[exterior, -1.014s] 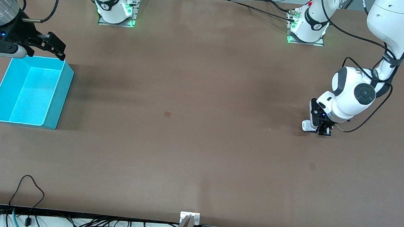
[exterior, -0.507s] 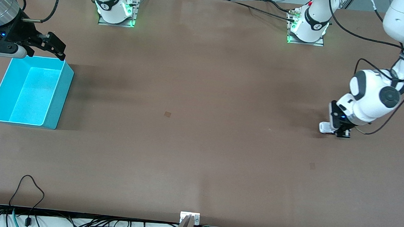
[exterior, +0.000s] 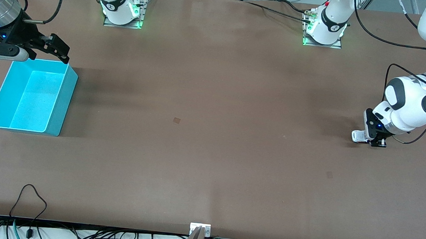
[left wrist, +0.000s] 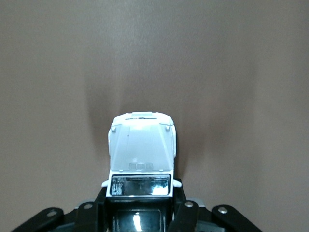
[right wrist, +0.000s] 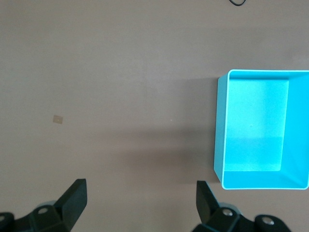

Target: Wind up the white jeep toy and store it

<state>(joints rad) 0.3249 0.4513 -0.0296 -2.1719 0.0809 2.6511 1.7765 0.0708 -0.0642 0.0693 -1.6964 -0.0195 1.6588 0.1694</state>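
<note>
Winding underway, storing left: left pincer (exterior: 376, 142) clamped on white jeep (left wrist: 141, 147), down on counter (exterior: 211, 134) well apart from empty blue bin (exterior: 55, 122); right pincer (exterior: 49, 51) waiting, spread wide, over bin.

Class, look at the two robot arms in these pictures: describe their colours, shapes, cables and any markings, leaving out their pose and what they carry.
Both arms have rounded white shells with black joint rings and caps. Black cables loop along them. The left gripper is black with a small blue light. The right gripper is black with angular fingers, mounted under a ribbed silver wrist section. Each base sits on a metal plate lit green.
</note>
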